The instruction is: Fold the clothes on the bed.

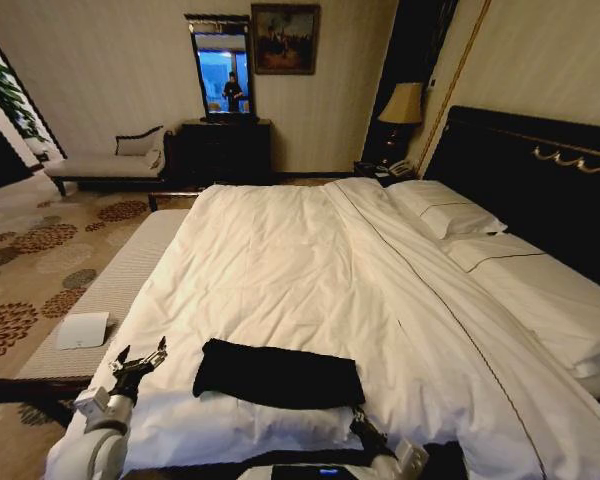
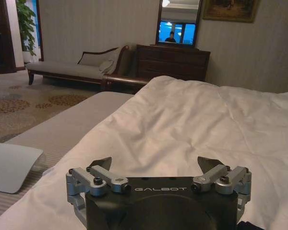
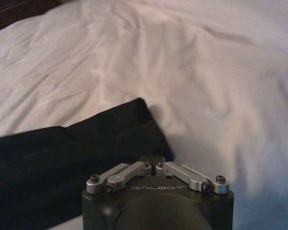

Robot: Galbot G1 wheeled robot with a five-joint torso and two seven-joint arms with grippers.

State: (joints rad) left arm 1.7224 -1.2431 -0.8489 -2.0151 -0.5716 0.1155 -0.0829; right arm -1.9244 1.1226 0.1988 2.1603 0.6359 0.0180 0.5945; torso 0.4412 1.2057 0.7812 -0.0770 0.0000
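Currently the T-shirt (image 1: 278, 375) lies folded on the bed (image 1: 310, 260). Left gripper (image 2: 155, 165) spread wide, empty; right gripper (image 3: 157, 166) pinched closed on the shirt's near right corner. Judgement: square edges gently.

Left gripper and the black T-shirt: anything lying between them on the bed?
Nothing but bare white duvet. In the head view the left gripper, fingers open, hangs at the bed's near left edge, apart from the folded black T-shirt.

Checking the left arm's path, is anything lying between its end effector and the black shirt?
Nothing visible. The left end effector, fingers open, sits beside the shirt, with bare white duvet between them. The right end effector is shut at the shirt's other edge.
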